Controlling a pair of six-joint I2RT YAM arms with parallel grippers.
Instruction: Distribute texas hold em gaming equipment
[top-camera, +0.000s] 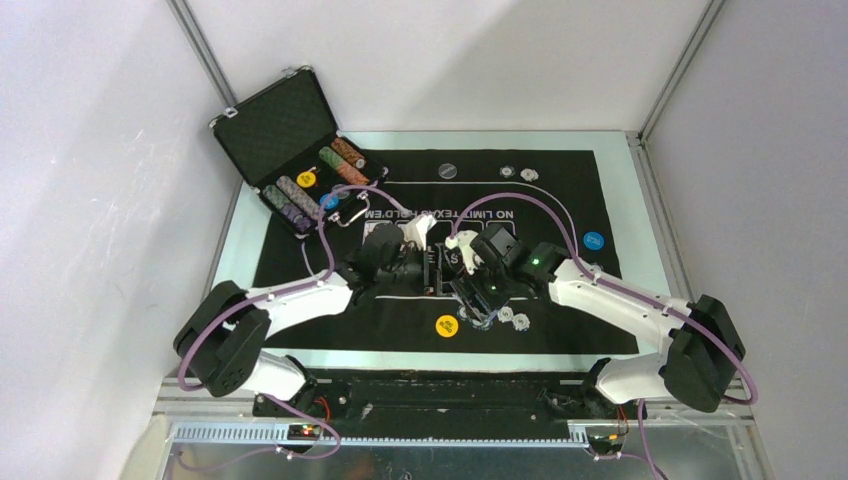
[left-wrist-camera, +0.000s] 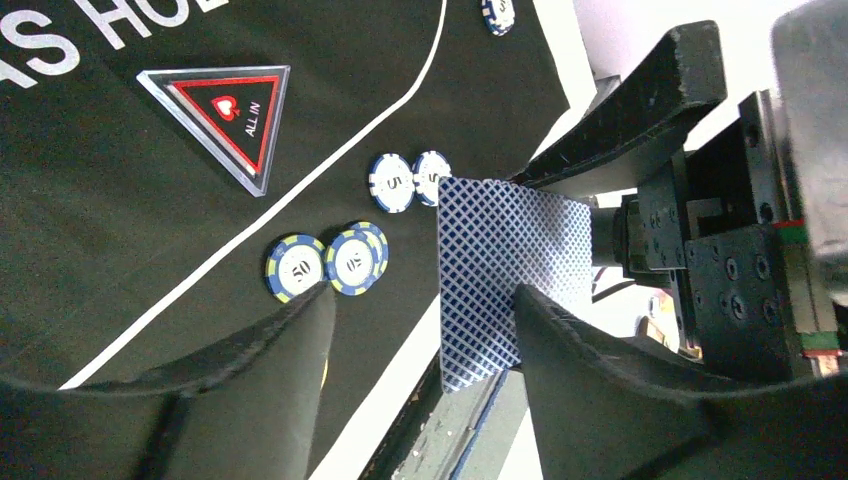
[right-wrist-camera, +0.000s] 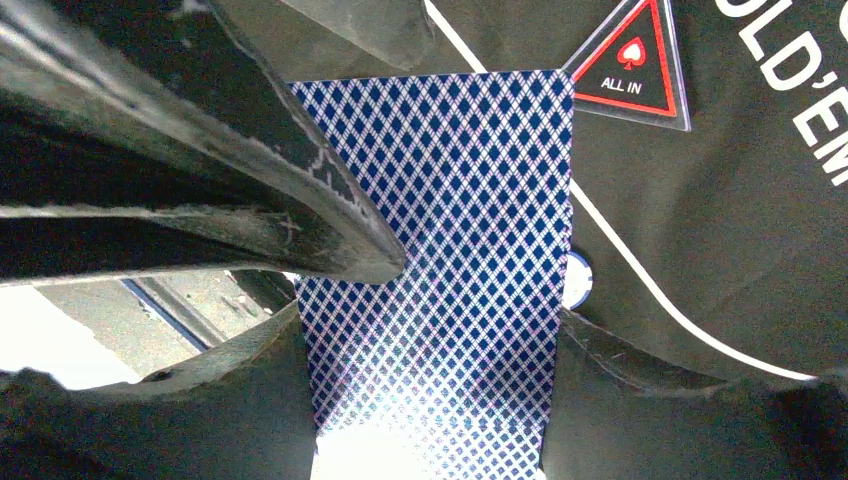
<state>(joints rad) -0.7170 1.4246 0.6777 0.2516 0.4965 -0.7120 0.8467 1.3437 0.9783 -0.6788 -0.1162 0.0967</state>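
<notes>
The blue-backed playing cards, printed in a fine diamond pattern, were held over the middle of the black mat with white lettering. From the back alone it could not be told whether this was one card or a stack. The right arm's fingers were closed on them, one on each long edge at the near end. The long axis of the cards ran straight out along those fingers, so the free short end pointed towards the left arm's fingers.

The left arm's fingers stood apart. One lay across the patterned back close to a long edge. The other was off to the side, with bare mat and a white line showing between it and the cards. The cards therefore sat towards one side of that opening, not in its centre. A clean take by the left arm would likely depend on getting the free end squarely between its two fingers.

The small blue-and-white poker chips and the red-black triangle marker lay on the mat nearby, clear of both arms.
</notes>
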